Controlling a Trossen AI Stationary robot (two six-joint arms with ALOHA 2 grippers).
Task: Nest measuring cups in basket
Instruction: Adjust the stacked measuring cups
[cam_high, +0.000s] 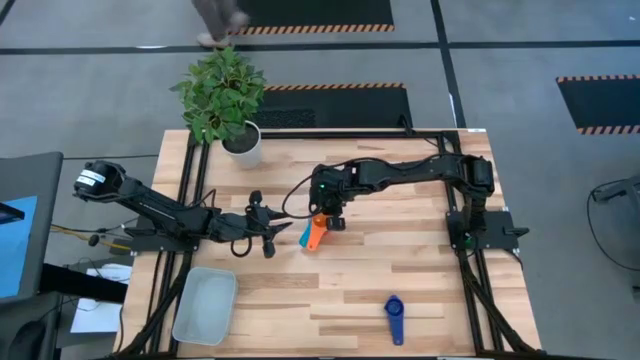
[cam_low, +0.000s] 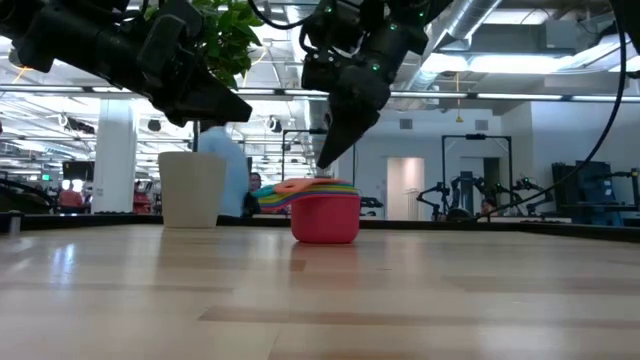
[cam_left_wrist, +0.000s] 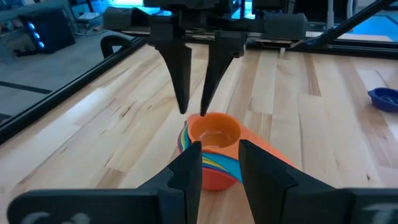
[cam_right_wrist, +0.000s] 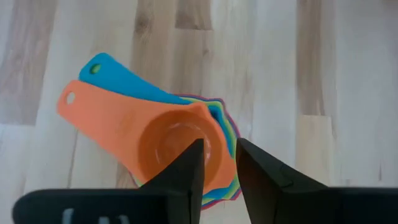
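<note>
Cups stacked mid-table, basket waiting

Nested measuring cups (cam_high: 314, 233) sit mid-table, orange cup (cam_right_wrist: 180, 146) on top, red cup (cam_low: 326, 218) at the bottom, rainbow rims between and a light blue handle (cam_right_wrist: 121, 78) fanned beside the orange one. Right gripper (cam_high: 331, 213) hovers just above the stack, fingers parted, holding nothing. Left gripper (cam_high: 268, 236) waits just beside it, slightly parted and empty. One dark blue cup (cam_high: 394, 317) lies well apart; the basket (cam_high: 205, 306) sits at the table's near-left corner.
</note>
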